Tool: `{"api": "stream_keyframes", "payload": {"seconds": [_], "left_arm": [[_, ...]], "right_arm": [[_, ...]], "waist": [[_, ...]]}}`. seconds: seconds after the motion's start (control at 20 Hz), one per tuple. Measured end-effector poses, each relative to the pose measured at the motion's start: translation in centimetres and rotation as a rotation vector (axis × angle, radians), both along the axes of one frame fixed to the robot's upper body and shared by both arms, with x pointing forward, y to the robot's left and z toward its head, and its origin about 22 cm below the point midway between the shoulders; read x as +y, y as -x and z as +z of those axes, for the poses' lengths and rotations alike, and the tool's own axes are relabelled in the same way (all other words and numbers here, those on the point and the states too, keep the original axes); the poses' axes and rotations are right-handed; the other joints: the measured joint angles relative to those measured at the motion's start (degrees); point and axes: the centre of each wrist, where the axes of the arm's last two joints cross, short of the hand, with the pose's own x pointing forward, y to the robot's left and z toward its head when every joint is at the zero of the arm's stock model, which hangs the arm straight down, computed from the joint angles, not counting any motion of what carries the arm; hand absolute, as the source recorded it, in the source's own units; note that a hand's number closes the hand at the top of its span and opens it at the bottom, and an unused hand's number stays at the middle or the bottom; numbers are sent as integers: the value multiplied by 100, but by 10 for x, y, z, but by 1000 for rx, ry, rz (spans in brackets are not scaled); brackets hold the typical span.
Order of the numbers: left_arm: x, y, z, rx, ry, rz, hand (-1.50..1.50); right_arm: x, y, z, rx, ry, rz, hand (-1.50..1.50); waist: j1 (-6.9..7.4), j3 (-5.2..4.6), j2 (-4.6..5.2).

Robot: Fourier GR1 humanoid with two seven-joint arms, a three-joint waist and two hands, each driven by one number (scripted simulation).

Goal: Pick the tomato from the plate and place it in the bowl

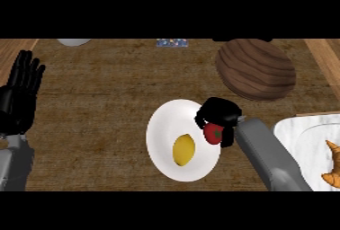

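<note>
Tomato [213, 133] sits in robot's right hand [219, 115], fingers curled round it, at right edge of white plate [166, 130], mid frame. Pick looks done. Left: carry to brown bowl [256, 68], upper right. Left hand [20, 92] rests open, far left.

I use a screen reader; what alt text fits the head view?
The right robot hand curls round a red tomato at the right rim of a white plate holding a lemon. A wooden bowl sits beyond; the open left robot hand rests at the left edge.

One plate [163, 134], one tomato [213, 133], one lemon [184, 149], one wooden bowl [256, 68], two hands [20, 92] [218, 113].
</note>
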Motion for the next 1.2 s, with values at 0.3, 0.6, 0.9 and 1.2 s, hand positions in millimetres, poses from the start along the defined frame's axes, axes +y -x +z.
{"api": "stream_keyframes", "payload": {"seconds": [0.3, 0.6, 0.9, 1.2], "left_arm": [[7, -4, 5, 2, -1, -4, 0], [23, 7, 0, 3, 0, 60, 0], [27, 13, -1, -4, 2, 74, 0], [14, 7, 3, -13, 1, 26, 0]], "right_arm": [[2, 2, 2, -40, -41, 28, 150], [-170, 9, 16, -39, 40, -504, 150], [-333, 63, 77, -111, 80, -1057, 150], [-418, 121, 140, -241, -14, -1302, 150]], "waist": [[-25, -1, -2], [-444, 33, 29], [-435, 60, 71], [-154, 62, 81]]}}
